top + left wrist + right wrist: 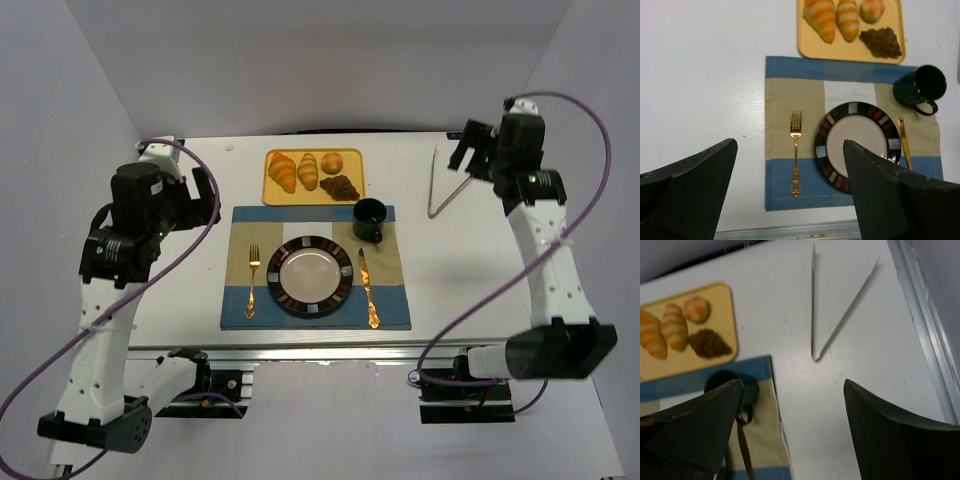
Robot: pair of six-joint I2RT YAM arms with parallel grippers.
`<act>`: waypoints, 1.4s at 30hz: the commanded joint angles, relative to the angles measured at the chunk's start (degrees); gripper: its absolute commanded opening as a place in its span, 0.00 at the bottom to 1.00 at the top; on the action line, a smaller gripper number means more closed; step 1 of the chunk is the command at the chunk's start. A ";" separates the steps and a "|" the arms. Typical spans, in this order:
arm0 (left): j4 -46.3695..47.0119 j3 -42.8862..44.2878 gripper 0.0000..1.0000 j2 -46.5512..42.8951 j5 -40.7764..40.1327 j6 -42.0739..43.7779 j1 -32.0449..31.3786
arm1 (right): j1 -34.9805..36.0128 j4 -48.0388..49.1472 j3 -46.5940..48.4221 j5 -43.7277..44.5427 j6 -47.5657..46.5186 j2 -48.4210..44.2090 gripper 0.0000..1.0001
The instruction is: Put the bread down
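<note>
Two croissants (pixel 283 171) lie on the tray (pixel 300 198), long axes near-to-far; left end effector (pixel 790 145) and right end effector (pixel 792 382) gape open, empty.

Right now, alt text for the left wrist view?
The open left gripper hangs over a place setting: empty striped-rim plate on a checked placemat, gold fork beside it, dark mug nearby. A yellow tray beyond holds the bread.
</note>
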 commanded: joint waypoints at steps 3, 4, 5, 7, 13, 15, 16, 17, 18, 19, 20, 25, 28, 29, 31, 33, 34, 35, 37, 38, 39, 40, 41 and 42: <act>2.08 -1.92 0.98 -3.30 -6.14 -1.48 -0.22 | 0.99 0.61 -18.54 -3.61 1.89 -7.48 0.89; 2.52 -2.09 0.98 -3.21 -5.61 -1.57 -0.22 | 1.08 3.75 -20.29 -4.51 1.89 -7.84 0.89; 3.22 -2.62 0.98 -2.69 -5.17 -2.09 -0.22 | 0.99 4.83 -21.53 -4.95 2.59 -6.71 0.89; 5.42 -3.23 0.98 -2.07 -5.17 -2.79 -0.22 | 0.99 6.50 -22.07 -4.18 4.34 -3.81 0.89; 9.29 -2.10 0.98 3.11 -6.48 -5.70 -0.22 | 1.08 7.57 -10.07 3.03 6.99 15.60 0.89; 10.08 -0.87 0.98 5.73 -7.18 -6.49 -0.22 | 1.08 6.34 -3.66 5.13 6.55 22.63 0.89; 10.26 -0.43 0.98 6.62 -7.28 -6.75 -0.22 | 1.17 5.38 -1.35 6.45 6.64 24.75 0.89; 10.43 -0.08 0.98 7.50 -7.28 -7.19 -0.22 | 1.08 4.84 0.67 7.51 6.81 28.51 0.89; 10.78 0.45 0.98 9.16 -7.54 -7.37 -0.22 | 1.08 3.71 2.70 8.65 6.81 30.37 0.89; 10.87 1.24 0.98 9.88 -7.63 -7.63 -0.22 | 1.08 3.17 6.72 8.66 6.46 32.05 0.89; 11.05 1.59 0.98 10.49 -7.72 -7.98 -0.22 | 1.08 2.91 8.50 8.49 6.11 35.37 0.89; 11.31 3.26 0.98 13.66 -8.85 -8.51 -0.22 | 1.08 -1.83 19.75 11.38 5.76 43.83 0.89; 11.75 3.44 0.98 14.89 -8.77 -8.95 -0.22 | 1.08 -2.98 21.61 13.05 6.20 45.42 0.89; 11.84 3.53 0.98 15.15 -8.60 -9.13 -0.22 | 0.99 -3.33 22.13 13.75 6.81 45.68 0.89; 12.02 3.36 0.98 15.68 -8.42 -9.30 -0.22 | 0.64 -3.51 22.14 13.94 7.34 46.04 0.89; 12.10 3.44 0.98 16.12 -8.42 -9.48 -0.22 | 0.47 -3.86 21.70 14.64 7.95 46.30 0.89; 12.19 3.44 0.98 16.21 -8.51 -9.39 -0.22 | 0.38 -3.60 21.53 14.38 7.95 46.47 0.89; 12.19 3.44 0.98 16.39 -8.51 -9.39 -0.22 | 0.29 -3.51 21.44 14.03 7.87 46.56 0.89; 12.19 3.27 0.98 16.56 -8.60 -9.48 -0.22 | 0.11 -3.25 21.44 13.41 7.34 47.18 0.89; 12.28 3.27 0.98 16.65 -8.60 -9.57 -0.22 | 0.03 -2.99 21.52 12.19 7.17 47.53 0.89; 12.28 3.27 0.98 16.74 -8.60 -9.57 -0.22 | -0.32 -2.63 21.52 11.14 6.99 47.79 0.89; 12.28 3.27 0.98 16.83 -8.51 -9.74 -0.22 | -0.50 -2.37 21.70 10.25 6.55 48.40 0.89; 12.28 3.27 0.98 16.91 -8.59 -9.66 -0.22 | -0.59 -1.93 21.79 9.29 6.37 48.67 0.89; 12.28 3.27 0.98 17.09 -8.60 -9.74 -0.22 | -0.76 -1.75 21.96 8.93 6.37 49.02 0.89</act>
